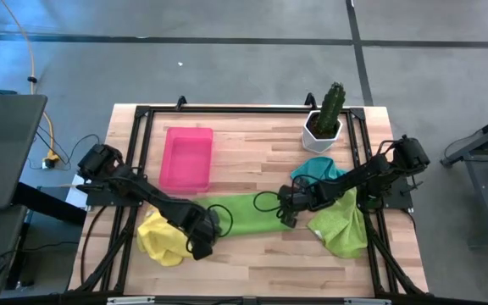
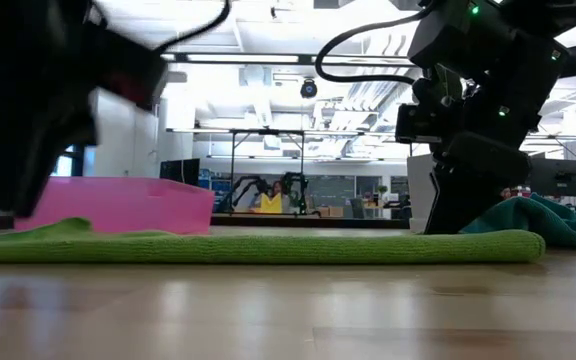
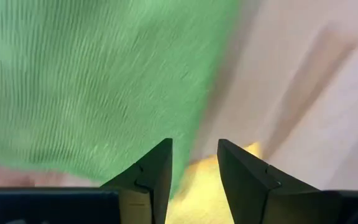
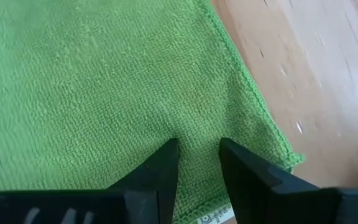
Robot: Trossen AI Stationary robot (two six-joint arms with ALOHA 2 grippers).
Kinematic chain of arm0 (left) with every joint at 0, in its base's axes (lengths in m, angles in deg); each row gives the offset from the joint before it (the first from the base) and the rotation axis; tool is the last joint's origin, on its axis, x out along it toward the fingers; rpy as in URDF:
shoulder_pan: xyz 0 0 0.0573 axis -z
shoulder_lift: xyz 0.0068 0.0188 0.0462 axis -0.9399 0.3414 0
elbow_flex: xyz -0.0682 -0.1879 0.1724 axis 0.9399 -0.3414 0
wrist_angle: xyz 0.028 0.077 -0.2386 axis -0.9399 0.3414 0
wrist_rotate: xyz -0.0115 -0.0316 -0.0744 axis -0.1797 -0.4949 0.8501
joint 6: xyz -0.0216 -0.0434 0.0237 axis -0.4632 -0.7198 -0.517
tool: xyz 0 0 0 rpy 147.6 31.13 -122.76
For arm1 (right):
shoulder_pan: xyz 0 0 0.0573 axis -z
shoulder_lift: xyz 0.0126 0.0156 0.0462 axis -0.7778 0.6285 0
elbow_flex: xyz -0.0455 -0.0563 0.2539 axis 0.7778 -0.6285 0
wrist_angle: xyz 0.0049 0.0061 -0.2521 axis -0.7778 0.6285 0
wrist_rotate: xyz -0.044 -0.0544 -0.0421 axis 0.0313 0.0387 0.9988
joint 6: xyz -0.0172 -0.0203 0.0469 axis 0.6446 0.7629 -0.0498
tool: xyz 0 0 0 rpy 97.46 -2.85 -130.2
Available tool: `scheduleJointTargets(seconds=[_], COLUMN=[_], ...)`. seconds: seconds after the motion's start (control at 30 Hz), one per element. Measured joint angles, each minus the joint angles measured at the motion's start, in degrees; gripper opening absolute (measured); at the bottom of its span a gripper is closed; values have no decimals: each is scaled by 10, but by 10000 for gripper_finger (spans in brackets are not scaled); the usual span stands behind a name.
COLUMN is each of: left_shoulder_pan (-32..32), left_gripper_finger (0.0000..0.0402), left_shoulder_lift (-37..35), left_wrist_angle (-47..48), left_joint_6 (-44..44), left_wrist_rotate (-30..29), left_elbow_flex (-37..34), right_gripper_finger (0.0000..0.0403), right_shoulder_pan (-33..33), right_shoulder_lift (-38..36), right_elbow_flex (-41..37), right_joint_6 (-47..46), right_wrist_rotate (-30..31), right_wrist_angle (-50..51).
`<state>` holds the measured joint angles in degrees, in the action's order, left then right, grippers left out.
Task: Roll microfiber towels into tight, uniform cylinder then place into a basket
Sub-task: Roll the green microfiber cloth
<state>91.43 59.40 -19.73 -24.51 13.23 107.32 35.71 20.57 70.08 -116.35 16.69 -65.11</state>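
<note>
The wooden table (image 1: 261, 254) carries everything. Biggest cloth is the large green towel (image 1: 248, 213), spread flat between the two grippers. The pink basket (image 1: 186, 158) sits beyond it, well apart from both sets of fingers. A lime green towel (image 1: 341, 227) and a teal towel (image 1: 318, 169) lie bunched by the right arm, and the yellow towel (image 1: 161, 237) sits crumpled under the left arm. The right gripper (image 4: 196, 155) has its fingers slightly apart, tips pressing into the green cloth near its corner. The left gripper (image 3: 194, 155) hangs over the towel's other edge, fingers parted a little, holding nothing.
</note>
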Motion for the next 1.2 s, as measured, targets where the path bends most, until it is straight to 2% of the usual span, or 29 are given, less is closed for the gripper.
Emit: scheduleJointTargets(seconds=[0.13, 0.27, 0.4, 0.53, 0.67, 0.8, 0.9, 1.2], left_shoulder_pan=[0, -4, -8, -7, 2, 23, 44, 112], left_gripper_finger=[120, 120, 120, 120, 120, 120, 120, 120], left_shoulder_lift=[0, 0, 0, 0, 0, 0, 0, 0], left_wrist_angle=[1, 2, 25, 78, 124, 150, 166, 191], left_joint_6=[40, 63, 84, 109, 114, 112, 93, 13], left_wrist_rotate=[-53, -99, -117, -120, -121, -120, -120, -128], left_elbow_flex=[34, 57, 85, 130, 179, 223, 253, 332], right_gripper_finger=[113, 113, 113, 113, 113, 113, 113, 113], right_shoulder_pan=[-11, -43, -75, -86, -71, -42, -17, 29], right_shoulder_lift=[-1, 0, 1, -7, -10, 10, 45, 176], right_elbow_flex=[0, 0, 4, 38, 91, 131, 149, 229], right_joint_6=[-56, -86, -61, 35, 202, 329, 389, 540], right_wrist_rotate=[-21, -56, -139, -157, -124, -124, -139, -223], right_wrist_angle=[18, -18, -74, -47, -51, -131, -174, -183])
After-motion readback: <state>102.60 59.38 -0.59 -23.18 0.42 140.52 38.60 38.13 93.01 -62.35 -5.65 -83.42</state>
